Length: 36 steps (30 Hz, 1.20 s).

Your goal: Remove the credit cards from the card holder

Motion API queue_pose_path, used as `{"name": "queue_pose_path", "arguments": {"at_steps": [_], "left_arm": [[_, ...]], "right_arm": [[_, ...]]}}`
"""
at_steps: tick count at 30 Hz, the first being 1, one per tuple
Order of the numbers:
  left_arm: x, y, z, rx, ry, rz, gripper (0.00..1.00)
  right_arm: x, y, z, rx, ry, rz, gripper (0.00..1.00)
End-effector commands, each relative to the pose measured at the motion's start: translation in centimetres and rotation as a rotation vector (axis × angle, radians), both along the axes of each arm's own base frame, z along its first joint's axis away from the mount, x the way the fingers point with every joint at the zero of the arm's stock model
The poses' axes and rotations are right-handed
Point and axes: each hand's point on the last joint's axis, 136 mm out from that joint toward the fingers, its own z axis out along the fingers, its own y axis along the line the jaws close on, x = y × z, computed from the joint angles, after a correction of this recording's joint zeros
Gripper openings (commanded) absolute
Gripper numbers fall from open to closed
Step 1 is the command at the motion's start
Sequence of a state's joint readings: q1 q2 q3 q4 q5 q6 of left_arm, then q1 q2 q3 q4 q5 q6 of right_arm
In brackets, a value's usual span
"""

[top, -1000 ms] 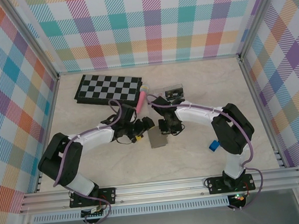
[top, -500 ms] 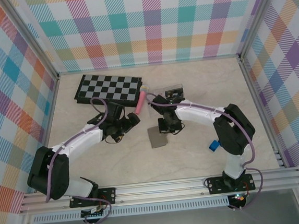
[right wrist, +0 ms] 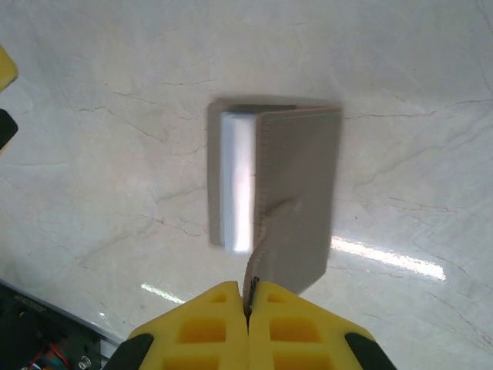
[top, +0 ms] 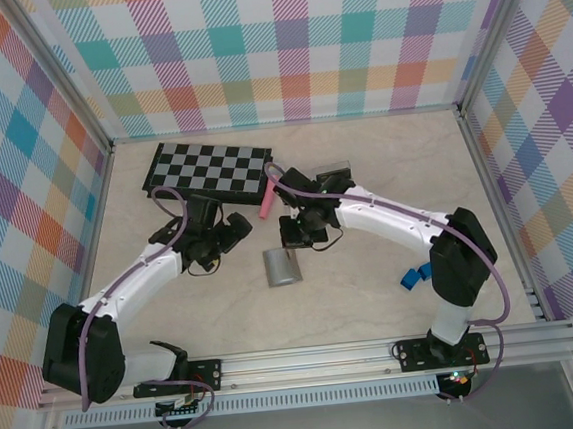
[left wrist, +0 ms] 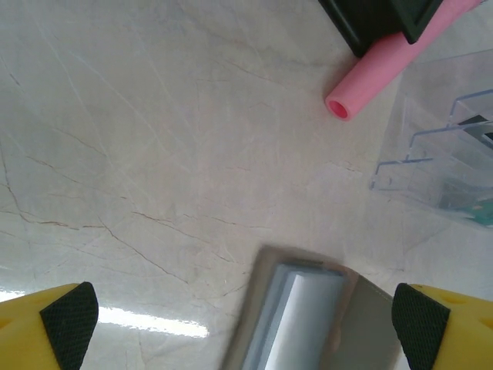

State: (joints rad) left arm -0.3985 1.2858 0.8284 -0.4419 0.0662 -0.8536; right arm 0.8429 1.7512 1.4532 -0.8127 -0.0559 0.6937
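**Right gripper pinches the card holder; left gripper spread wide**

The card holder (top: 281, 267) lies on the pale marble table (top: 374, 297), on the arm-base side of the chessboard (top: 207, 168) and just past that board's end where the pink tube (top: 267, 198) lies. In the right wrist view the card holder (right wrist: 300, 185) is a flat grey rectangle with stitched edges. One panel is raised a little, so a pale blue-white inner face shows along its side. The right gripper (right wrist: 248, 304) has its yellow fingers pressed together on a thin lip of that grey panel. It sits between the chessboard and the card holder (top: 293, 236).

The left gripper (top: 230, 231) hangs near the chessboard's front edge with its black-padded fingers (left wrist: 69, 320) far apart, gripping nothing. Below it, the card holder's blurred end (left wrist: 308, 316) shows, apart from the pink tube (left wrist: 385, 69) and the clear box (left wrist: 447, 154).
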Motion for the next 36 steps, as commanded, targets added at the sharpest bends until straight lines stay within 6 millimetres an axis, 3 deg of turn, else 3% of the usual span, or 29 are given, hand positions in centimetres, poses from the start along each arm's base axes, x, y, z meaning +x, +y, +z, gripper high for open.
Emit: {"name": "queue_pose_path", "arguments": {"at_steps": [1, 8, 13, 17, 25, 36], "left_arm": [[-0.6, 0.2, -0.2, 0.001, -0.011, -0.034, 1.0], [-1.2, -2.7, -0.4, -0.135, -0.001, -0.135, 1.0], [-1.6, -6.0, -0.5, -0.24, 0.01, -0.242, 0.98], [-2.3, -8.8, -0.7, -0.291, 0.034, -0.317, 0.93], [-3.4, -11.1, -2.8, -0.293, 0.106, -0.321, 0.71], [-3.8, -11.6, -5.1, -0.238, 0.174, -0.328, 0.69]], "right_arm": [[0.5, -2.3, -0.8, -0.115, -0.014, -0.068, 0.05], [1.2, -6.9, -3.0, -0.243, -0.045, -0.169, 0.05], [0.9, -9.0, -5.5, -0.268, 0.001, -0.201, 0.05], [0.1, -9.7, -6.7, -0.278, 0.026, -0.21, 0.05], [-0.1, -10.4, -8.6, -0.263, 0.084, -0.208, 0.05], [1.0, -10.4, -10.0, -0.231, 0.117, -0.198, 0.05]]}}
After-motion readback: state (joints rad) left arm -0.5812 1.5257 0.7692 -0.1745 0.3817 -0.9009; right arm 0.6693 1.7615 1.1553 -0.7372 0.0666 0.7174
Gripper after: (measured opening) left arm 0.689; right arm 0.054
